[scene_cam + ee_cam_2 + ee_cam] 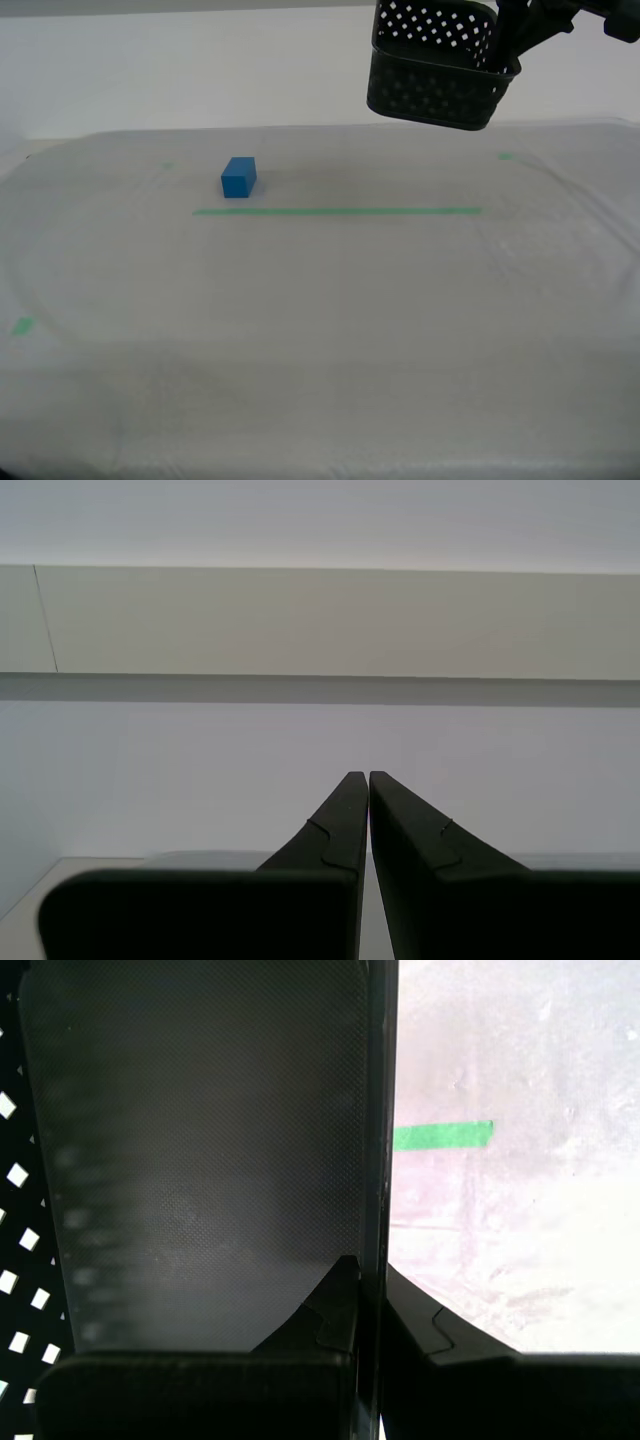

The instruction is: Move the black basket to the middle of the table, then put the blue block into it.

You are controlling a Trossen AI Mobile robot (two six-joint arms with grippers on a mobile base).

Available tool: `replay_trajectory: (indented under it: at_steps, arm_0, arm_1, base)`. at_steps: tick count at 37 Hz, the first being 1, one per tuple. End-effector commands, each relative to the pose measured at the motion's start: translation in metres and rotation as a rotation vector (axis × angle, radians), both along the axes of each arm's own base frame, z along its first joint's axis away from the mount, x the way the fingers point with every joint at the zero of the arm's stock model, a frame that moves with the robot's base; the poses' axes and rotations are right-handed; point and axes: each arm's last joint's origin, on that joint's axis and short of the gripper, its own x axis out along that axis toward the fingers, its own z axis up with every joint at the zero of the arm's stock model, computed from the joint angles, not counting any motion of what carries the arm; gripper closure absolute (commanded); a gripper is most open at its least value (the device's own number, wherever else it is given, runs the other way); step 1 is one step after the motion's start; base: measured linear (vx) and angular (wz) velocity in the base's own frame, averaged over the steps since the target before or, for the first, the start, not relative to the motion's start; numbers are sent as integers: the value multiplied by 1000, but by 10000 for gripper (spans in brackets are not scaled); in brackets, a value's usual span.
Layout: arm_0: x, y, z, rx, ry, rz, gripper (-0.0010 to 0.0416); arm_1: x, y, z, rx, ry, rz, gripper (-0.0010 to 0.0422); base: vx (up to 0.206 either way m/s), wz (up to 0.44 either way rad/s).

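My first gripper [368, 1265] clamps the black basket [435, 62] wall at upper right, raised above the table [320, 330]; my second gripper [368, 777] is closed on nothing.

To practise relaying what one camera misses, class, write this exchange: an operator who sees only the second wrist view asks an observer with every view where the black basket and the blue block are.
Operator: I see only my second gripper, fingers closed on nothing, facing a wall. Where is the black basket?
Observer: The black basket is held in the air, tilted, at the exterior view's upper right. My first gripper is clamped on its wall.
Operator: And the blue block?
Observer: The blue block sits on the table, just beyond the green tape line, near that line's end at the exterior view's left.
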Motion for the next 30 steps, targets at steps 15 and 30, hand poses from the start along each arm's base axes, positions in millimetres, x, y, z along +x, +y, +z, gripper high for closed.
replay_trajectory:
  at_steps: [15,30]
  arm_0:
    - [3,10,5,64,-54,-20,407]
    - [-1,17,5,150,-4,-2,407]
  arm_1:
    - [0,0,1,1,-6,0,412]
    - [0,0,1,2,-6,1,412]
  base:
    - [0,0]
    - [0,0]
